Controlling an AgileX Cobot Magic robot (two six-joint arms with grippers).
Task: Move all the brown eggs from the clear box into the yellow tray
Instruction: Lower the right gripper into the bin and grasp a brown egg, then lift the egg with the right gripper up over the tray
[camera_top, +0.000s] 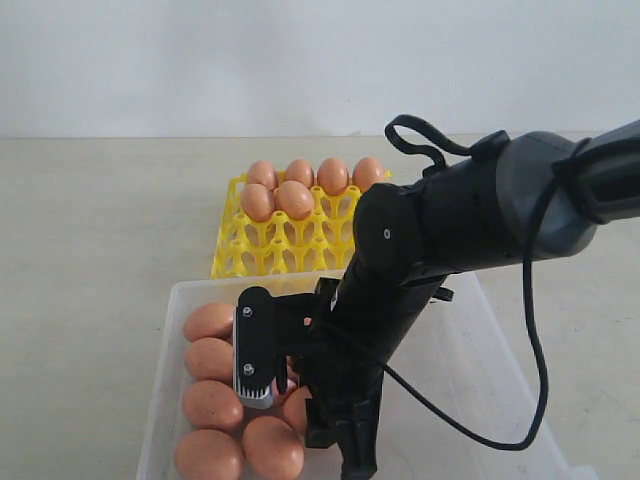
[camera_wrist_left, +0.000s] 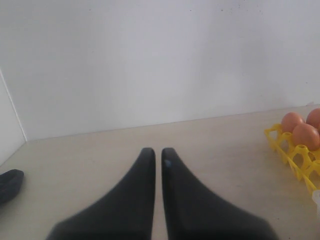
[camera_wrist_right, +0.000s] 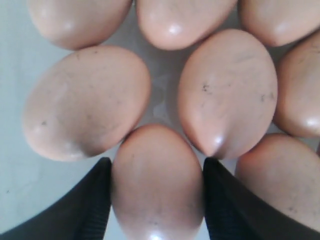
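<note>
Beige tabletop (camera_top: 90, 230) is seen beneath everything. Nearest, in the box (camera_top: 480, 340), the right gripper (camera_wrist_right: 157, 161) is closed against both flanks of one egg (camera_wrist_right: 157, 195), which is crowded by other eggs (camera_top: 210, 322). Thin-shelled, smooth and light, it is judged best held gently across the middle. Beyond, six more are seated in the tray (camera_top: 270, 255). The left gripper (camera_wrist_left: 154, 151) is pressed together, empty.

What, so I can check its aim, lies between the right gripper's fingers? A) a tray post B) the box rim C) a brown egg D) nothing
C: in the right wrist view the fingers of the right gripper flank one brown egg lying among others in the clear box.
</note>
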